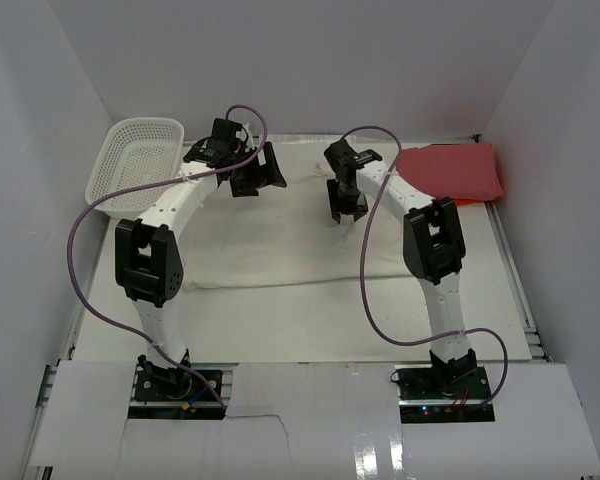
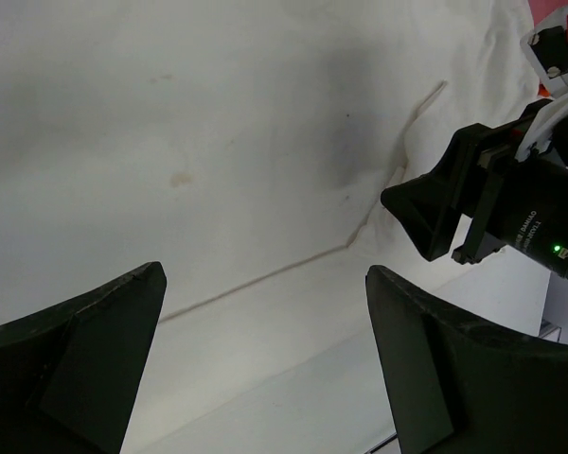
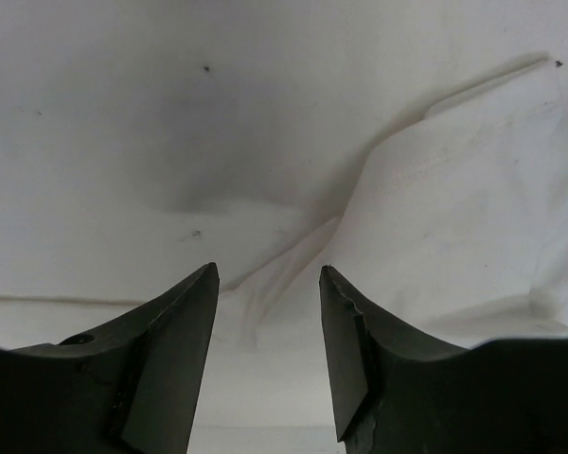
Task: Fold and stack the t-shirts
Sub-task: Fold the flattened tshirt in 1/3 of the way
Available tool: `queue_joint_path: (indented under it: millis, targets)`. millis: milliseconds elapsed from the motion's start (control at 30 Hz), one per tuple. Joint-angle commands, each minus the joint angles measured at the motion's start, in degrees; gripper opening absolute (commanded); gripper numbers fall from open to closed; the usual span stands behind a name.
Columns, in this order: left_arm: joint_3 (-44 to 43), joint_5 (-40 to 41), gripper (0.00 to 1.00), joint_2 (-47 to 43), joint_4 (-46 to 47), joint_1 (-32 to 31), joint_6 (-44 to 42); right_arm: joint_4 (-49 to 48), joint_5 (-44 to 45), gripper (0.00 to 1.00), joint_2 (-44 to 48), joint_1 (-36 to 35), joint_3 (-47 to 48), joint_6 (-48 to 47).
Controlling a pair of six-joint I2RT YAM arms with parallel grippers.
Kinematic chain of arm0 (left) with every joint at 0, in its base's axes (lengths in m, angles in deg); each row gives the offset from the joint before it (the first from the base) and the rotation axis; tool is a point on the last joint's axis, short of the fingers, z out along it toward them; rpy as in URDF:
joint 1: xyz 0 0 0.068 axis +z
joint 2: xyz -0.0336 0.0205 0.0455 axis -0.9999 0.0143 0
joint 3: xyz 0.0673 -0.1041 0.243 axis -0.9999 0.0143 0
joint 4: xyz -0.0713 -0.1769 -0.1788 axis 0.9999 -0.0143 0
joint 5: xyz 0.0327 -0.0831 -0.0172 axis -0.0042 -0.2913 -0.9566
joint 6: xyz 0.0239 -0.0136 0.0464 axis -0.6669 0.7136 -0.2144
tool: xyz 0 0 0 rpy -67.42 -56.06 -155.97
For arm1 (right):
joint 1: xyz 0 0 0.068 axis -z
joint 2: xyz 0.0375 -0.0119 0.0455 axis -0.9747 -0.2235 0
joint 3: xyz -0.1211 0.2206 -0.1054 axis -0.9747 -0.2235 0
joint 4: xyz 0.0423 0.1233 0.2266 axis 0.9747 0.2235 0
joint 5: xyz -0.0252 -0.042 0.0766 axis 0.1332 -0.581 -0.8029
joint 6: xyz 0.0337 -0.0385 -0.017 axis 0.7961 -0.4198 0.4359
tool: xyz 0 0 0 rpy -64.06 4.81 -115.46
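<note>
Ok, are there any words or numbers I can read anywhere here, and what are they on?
Tiny white print on the black housing of the right arm, seen from the left wrist: too small and blurred to read.
Cream-white shirt, red shirt, white mesh basket: no words, labels or numbers show on them.

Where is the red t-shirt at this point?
In the top view the red t-shirt lies folded at the far right corner of the table, just right of the right gripper and of the cream-white t-shirt spread across the middle.
</note>
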Motion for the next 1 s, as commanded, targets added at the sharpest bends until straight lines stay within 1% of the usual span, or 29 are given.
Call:
queue_joint_path:
  millis: [0,267,333,400,467,667,767,833,867,900,933,967]
  targets:
    - [-2.49,-1.53,0.98,0.94,-1.42,-0.1,1.12,3.29,2.42,0.53,-2.15,-0.93,2.77,0.91]
    - [-1.61,-0.83,0.98,1.73,-1.34,-0.1,0.06,6.63,7.51,0.5,-4.88,-1.73,3.03,1.53]
    - [-1.61,-0.65,0.98,1.82,-1.34,-0.1,-0.03,6.81,8.04,0.44,-5.23,-1.9,3.03,1.61]
    - [-1.69,-0.74,0.98,2.0,-1.42,-0.1,-0.2,7.33,9.36,0.27,-5.49,-2.16,3.3,1.7]
    - [-1.69,-0.74,0.98,2.17,-1.34,-0.02,-0.29,7.51,10.15,0.17,-5.5,-2.17,3.65,1.96]
    - [-1.52,-1.0,0.98,2.52,-1.34,-0.1,-0.2,5.76,9.72,0.15,-2.77,-2.51,4.44,1.53]
    - [-1.34,-1.53,0.98,2.7,-1.34,-0.02,-0.29,4.27,9.71,0.17,-0.49,-2.43,4.0,1.09]
    - [-0.99,-1.8,0.98,2.79,-1.25,-0.1,-0.55,1.73,10.5,0.17,2.05,-2.08,1.11,1.44]
    - [-0.82,-1.88,0.98,2.79,-1.16,-0.1,-0.55,0.15,9.11,0.17,3.02,-1.47,-0.47,1.7]
    - [-0.47,-1.8,0.98,2.7,-1.07,-0.02,-0.73,-2.04,7.01,0.17,5.81,-1.03,-5.35,1.7]
    - [-0.38,-1.88,0.98,2.61,-1.07,-0.1,-0.82,-4.41,3.6,0.17,7.41,-0.59,-8.01,1.88]
    - [-0.2,-1.89,0.98,2.7,-0.81,-0.02,-0.9,-9.4,1.73,0.16,8.9,0.37,-10.82,2.05]
